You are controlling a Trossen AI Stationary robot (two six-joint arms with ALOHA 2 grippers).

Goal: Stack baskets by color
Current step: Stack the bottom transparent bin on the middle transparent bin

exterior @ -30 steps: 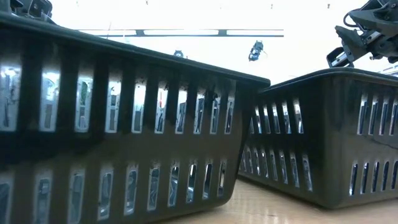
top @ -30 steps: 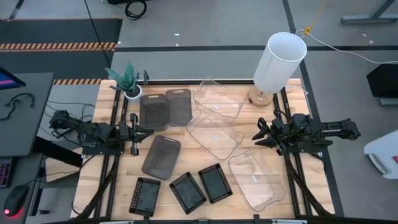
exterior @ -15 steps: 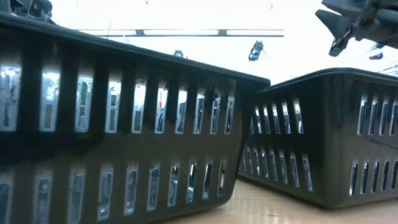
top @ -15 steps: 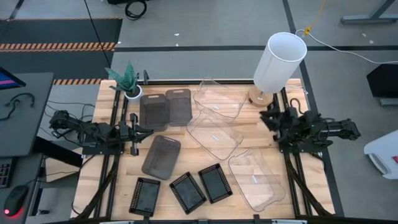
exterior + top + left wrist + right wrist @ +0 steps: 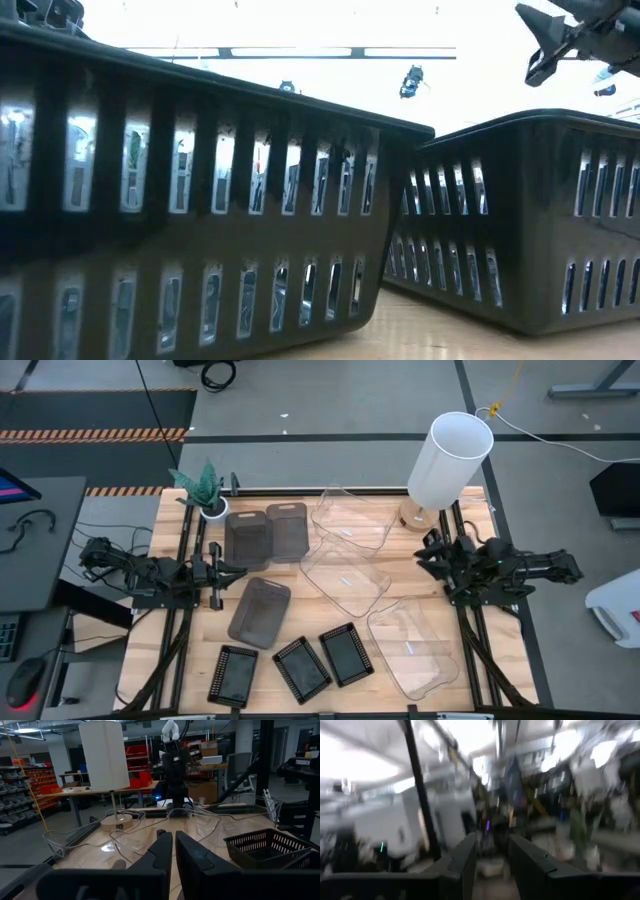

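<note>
Three clear baskets lie separately along the table's right half. Two smoky baskets stand side by side at the far middle, and a third sits nearer. Three small black perforated baskets line the near edge and fill the low view. My left gripper waits shut at the left, holding nothing. My right gripper is open at the right, raised and tipped upward, clear of every basket.
A white cylindrical lamp stands at the far right corner, and a small potted plant at the far left. Black rails run along both sides of the wooden table. Bare wood lies between the baskets' rows.
My right gripper has risen and tipped its fingers upward, rolling a little and drawing slightly back toward the table's right edge. Its view now looks into the room above the table. No basket has moved.
</note>
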